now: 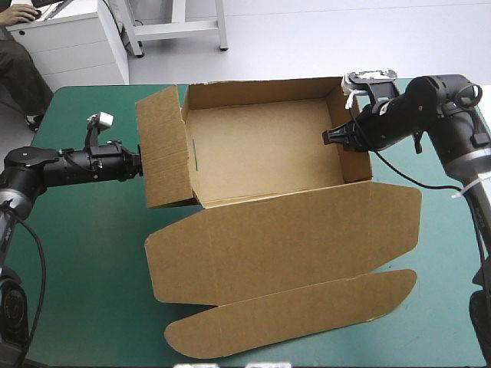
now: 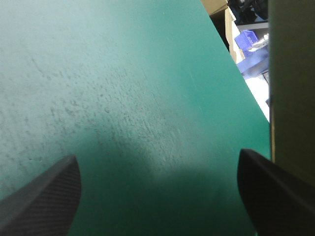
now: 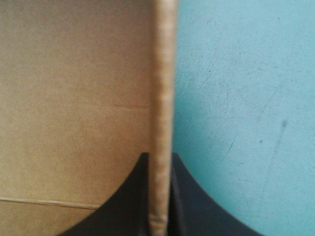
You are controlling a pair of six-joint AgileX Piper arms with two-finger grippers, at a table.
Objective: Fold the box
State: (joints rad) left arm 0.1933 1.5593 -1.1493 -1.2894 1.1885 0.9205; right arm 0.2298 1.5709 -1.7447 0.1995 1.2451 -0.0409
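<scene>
The teal-green surface [image 1: 84, 261] carries one brown box [image 1: 265, 146], sitting toward the far edge, roughly ctr, open as a tray. Its one lid [image 1: 291, 230] lies flat toward the near edge, w/ one rounded tuck flap [image 1: 291, 316] beyond it, also flat. There are three raised walls: the far wall [image 1: 261, 93], the right wall [image 1: 357, 165] and the left wall [image 1: 165, 149], which leans outward, not yet square to the tray floor.

Handling, as a judgement: it's corrugated board, so prob. light and stiff within each panel but quick to hinge at the scored creases. Thin edges could crush or kink if pinched hard, esp. near corners. An empty tray this light will likely slide on the cover if pushed from one side only, so one arm should anchor it while the other folds. The best hold looks like the free top edge of a wall, mid-span, w/ the board sandwiched flat. The leaning left wall is prob. better pushed on its outer face than gripped.

There are two pincers. The right pincer [image 3: 160, 157] is clamped on the right wall's top edge, one black finger inside the tray, one outside. The left pincer [image 2: 157, 155] has its fingers wide apart over bare cover, just outside the left wall, gripping nothing. Whether a finger touches the board can't be told.
</scene>
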